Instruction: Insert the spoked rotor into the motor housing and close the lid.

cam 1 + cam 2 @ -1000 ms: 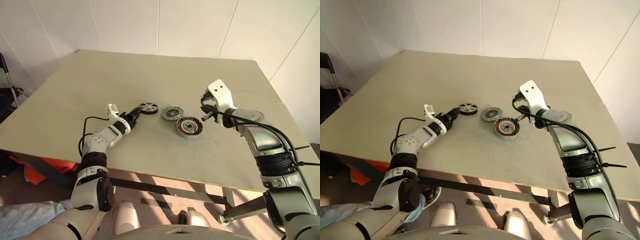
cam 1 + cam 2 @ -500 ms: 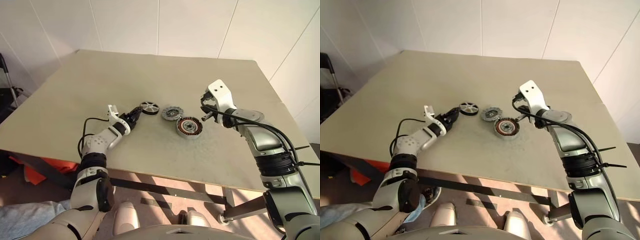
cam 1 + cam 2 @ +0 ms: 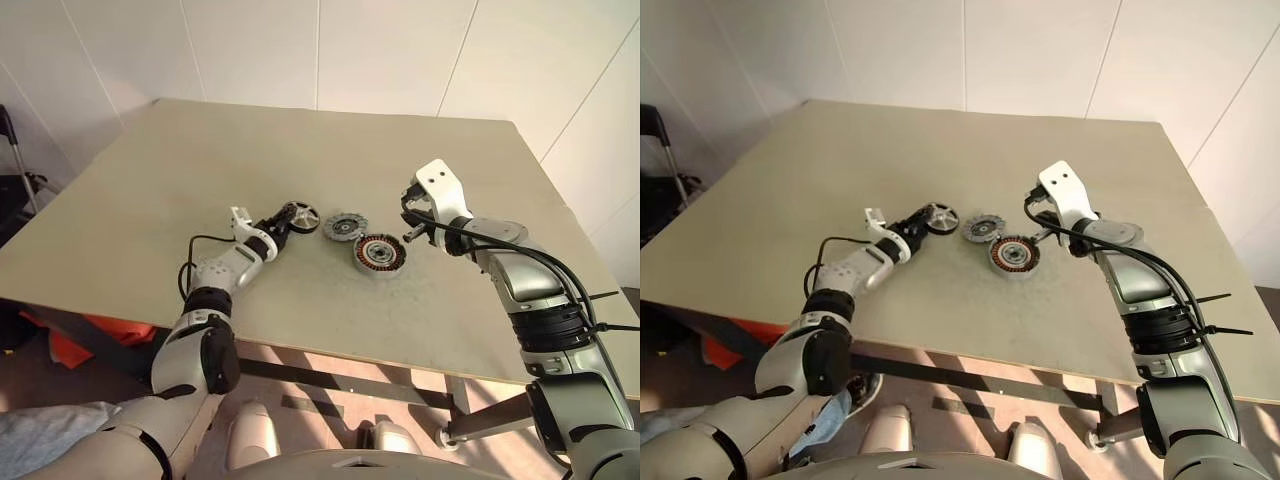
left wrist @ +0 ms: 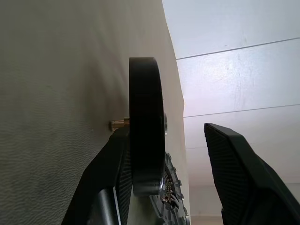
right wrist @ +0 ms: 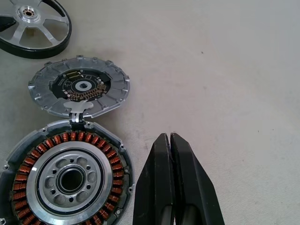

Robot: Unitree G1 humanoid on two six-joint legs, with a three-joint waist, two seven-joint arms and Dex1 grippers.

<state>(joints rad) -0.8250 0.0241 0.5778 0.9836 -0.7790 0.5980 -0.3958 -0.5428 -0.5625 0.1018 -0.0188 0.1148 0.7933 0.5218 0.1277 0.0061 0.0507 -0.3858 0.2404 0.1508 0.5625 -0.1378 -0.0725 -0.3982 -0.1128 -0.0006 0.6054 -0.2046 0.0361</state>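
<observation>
The spoked rotor, a black-rimmed wheel with silver spokes, rests slightly tilted on the table left of the other parts. My left gripper is open and straddles its near rim. In the left wrist view one finger lies against the rotor on the table side, while the other finger stands clear. The motor housing, with its ring of copper coils, lies face up. Its lid, a grey toothed disc with a dark centre, lies open beside it. My right gripper hovers shut and empty just right of the housing.
The parts sit mid-table on a beige tabletop with wide bare surface all round. White walls rise behind the far edge. A dark frame stands beyond the left edge.
My left arm has moved right and forward, and its jaws have opened around the rotor's rim. The right arm, housing and lid have kept still.
</observation>
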